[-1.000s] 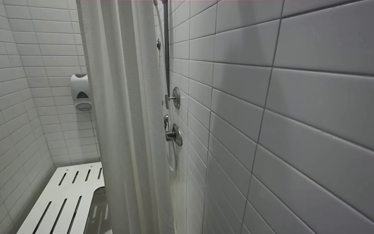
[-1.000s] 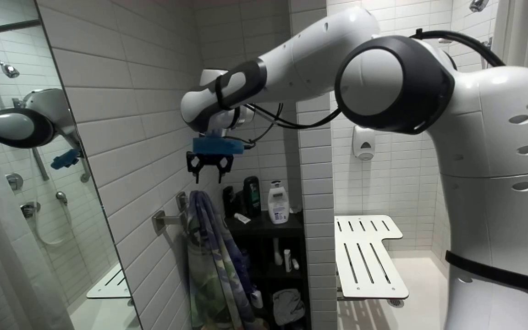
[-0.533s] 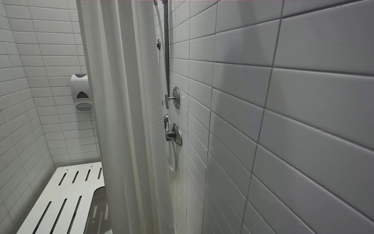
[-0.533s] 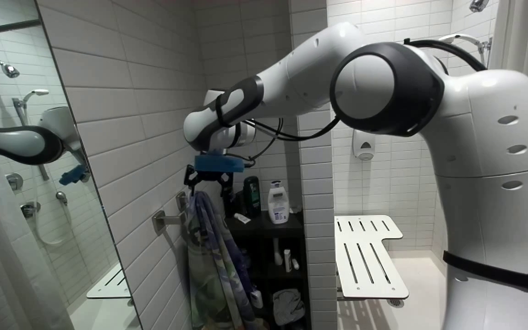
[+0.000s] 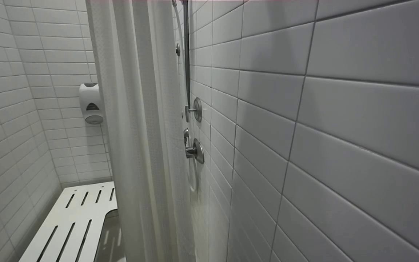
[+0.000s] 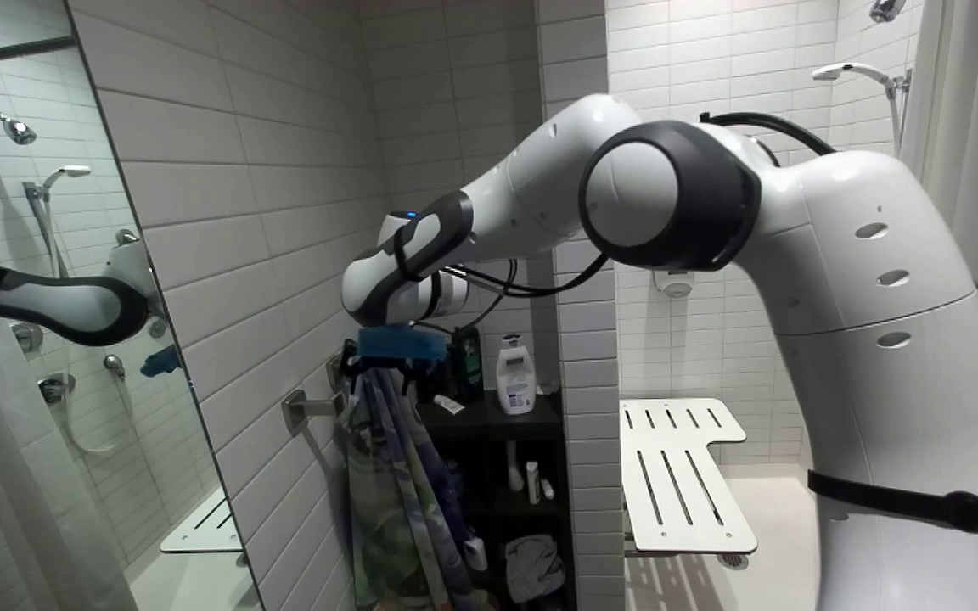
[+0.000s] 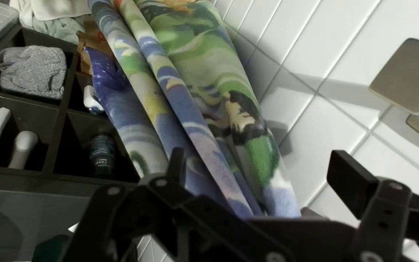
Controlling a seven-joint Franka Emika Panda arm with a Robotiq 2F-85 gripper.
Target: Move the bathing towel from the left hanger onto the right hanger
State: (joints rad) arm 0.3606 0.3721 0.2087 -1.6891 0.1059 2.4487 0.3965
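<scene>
One gripper (image 7: 258, 163) stood at the upper end of the one bathing towel (image 7: 191, 105), its two fingers (image 7: 351, 183) wide apart and clamped on nothing, with folds of the towel in the gap between them; whether either finger touched it could not be told. The tiled wall (image 6: 260, 297) bore two hangers (image 6: 295, 412): in an exterior view the nearer hanger (image 6: 315, 408) ended just beside the towel, while the towel hung at the farther hanger (image 6: 334, 372), its top partly hidden by the gripper. One white bottle (image 6: 515, 378) stood upright on the dark shelf unit (image 6: 489, 426), and one grey cloth (image 6: 534, 567) lay in a lower compartment; an exterior view showed one white bench (image 5: 78, 211), one curtain (image 5: 136, 127) and one dispenser (image 5: 90, 96)
</scene>
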